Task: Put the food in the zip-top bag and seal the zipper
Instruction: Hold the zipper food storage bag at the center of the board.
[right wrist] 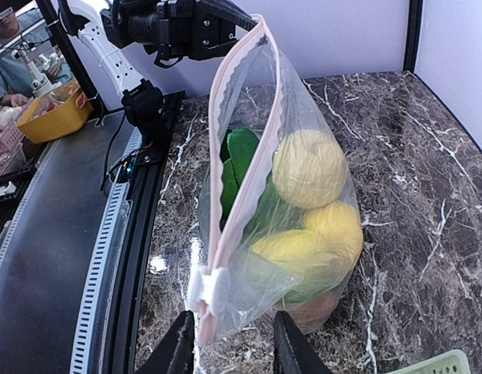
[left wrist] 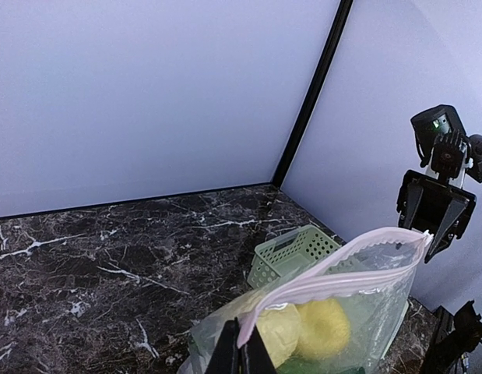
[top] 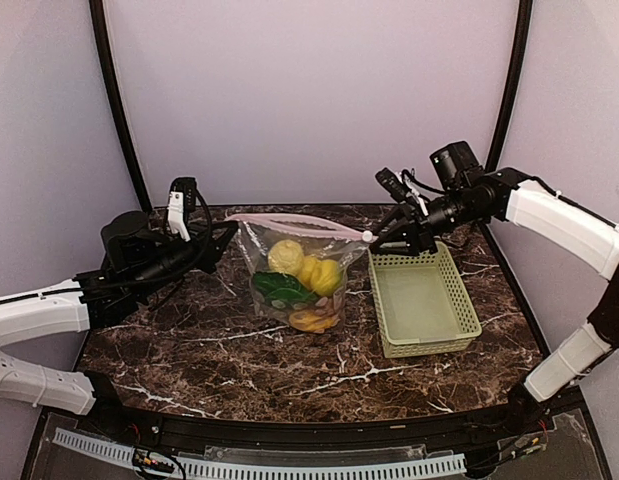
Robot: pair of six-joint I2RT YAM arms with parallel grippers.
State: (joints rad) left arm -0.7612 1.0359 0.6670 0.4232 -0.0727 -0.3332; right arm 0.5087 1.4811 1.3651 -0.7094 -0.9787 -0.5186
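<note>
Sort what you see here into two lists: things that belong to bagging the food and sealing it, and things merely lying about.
Belongs to the job: zip-top bag; food inside it; pink zipper with white slider; left pincer shut on the bag's end; right pincer at the slider end.

Lying about: empty green basket beside the bag; yellow bin off the table.

One zip-top bag (top: 251, 250); one slotted basket (top: 426, 300); three yellow fruits (right wrist: 309, 167) (greens (right wrist: 242, 156) overlap, uncountable); one left end effector (top: 227, 238) and one right end effector (top: 387, 236).
</note>
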